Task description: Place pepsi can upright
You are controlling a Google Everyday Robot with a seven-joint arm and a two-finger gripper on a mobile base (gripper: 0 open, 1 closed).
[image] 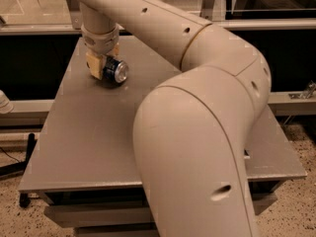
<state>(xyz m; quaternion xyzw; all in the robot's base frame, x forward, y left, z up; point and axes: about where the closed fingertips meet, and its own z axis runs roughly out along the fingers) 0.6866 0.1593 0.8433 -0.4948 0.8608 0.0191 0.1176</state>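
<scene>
1. Camera view: the large beige jointed arm (pixel 197 93) reaches across the flat grey rectangular table (pixel 98 137) to its far left part, and there the two-finger gripper (pixel 105 66) points down, just above the surface.
2. The small dark blue aluminium pepsi can (pixel 115 71) lies on its side under the wrist. Its silver end faces the camera and its body is at or just above the tabletop.
3. The downward approach probably suits a can lying flat: the fingers can straddle its round body from above, so that a turn of the wrist would stand it on one end.
4. Jaws: more than a can's width apart and still closing on the can. One yellowish finger pad (pixel 94 66) is at its left side, and the other is largely hidden behind it.
5. Judgement: the can is not yet gripped or upright.
</scene>
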